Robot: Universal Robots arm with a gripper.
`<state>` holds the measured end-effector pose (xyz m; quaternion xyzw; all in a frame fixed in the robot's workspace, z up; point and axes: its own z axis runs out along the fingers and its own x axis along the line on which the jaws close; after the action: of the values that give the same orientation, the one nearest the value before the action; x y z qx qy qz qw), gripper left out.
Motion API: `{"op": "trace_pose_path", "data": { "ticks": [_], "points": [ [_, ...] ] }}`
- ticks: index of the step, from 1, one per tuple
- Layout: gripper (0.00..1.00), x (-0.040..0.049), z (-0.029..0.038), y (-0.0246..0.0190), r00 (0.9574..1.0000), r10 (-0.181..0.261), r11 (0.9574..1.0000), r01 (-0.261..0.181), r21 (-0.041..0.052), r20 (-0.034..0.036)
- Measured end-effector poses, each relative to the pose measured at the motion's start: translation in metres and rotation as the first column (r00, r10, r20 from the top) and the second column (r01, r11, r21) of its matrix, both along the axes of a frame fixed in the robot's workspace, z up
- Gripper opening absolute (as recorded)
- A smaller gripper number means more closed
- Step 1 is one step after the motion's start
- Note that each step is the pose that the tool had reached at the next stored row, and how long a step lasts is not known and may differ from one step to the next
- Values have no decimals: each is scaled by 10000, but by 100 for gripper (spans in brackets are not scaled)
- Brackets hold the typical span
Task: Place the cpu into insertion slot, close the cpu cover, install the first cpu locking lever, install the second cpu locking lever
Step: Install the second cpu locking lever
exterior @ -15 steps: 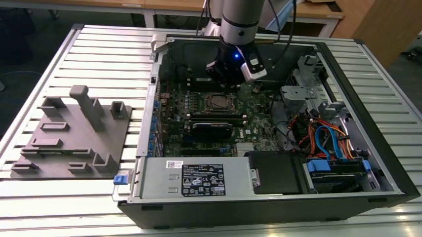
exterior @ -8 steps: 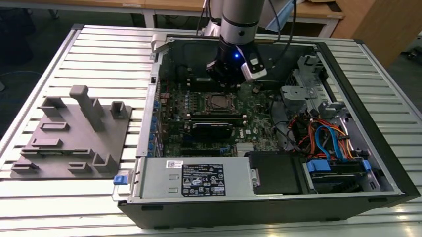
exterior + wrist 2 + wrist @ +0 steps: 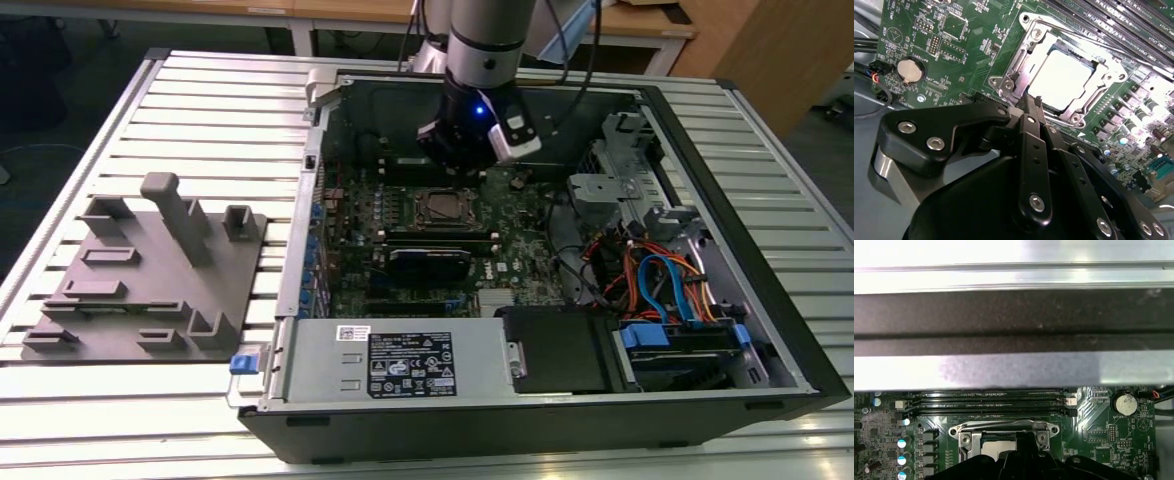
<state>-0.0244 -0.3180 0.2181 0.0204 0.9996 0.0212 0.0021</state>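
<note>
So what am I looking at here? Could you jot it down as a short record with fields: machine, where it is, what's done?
machine: one robot arm whose gripper has its fingers drawn together
setting: open computer case lying on a slatted table
gripper position: right at the edge of the insertion slot, in the second wrist view
cpu: seated in the slot, silvery top showing
cpu cover: lying down around the chip
nearby: grey fixture block at the exterior view's left
</note>
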Motion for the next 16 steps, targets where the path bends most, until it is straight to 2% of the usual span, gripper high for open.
{"op": "trace_pose_path", "data": {
  "ticks": [16],
  "points": [
    [10, 0, 63, 0, 10000, 0, 10000, 0, 0, 0]
  ]
}}
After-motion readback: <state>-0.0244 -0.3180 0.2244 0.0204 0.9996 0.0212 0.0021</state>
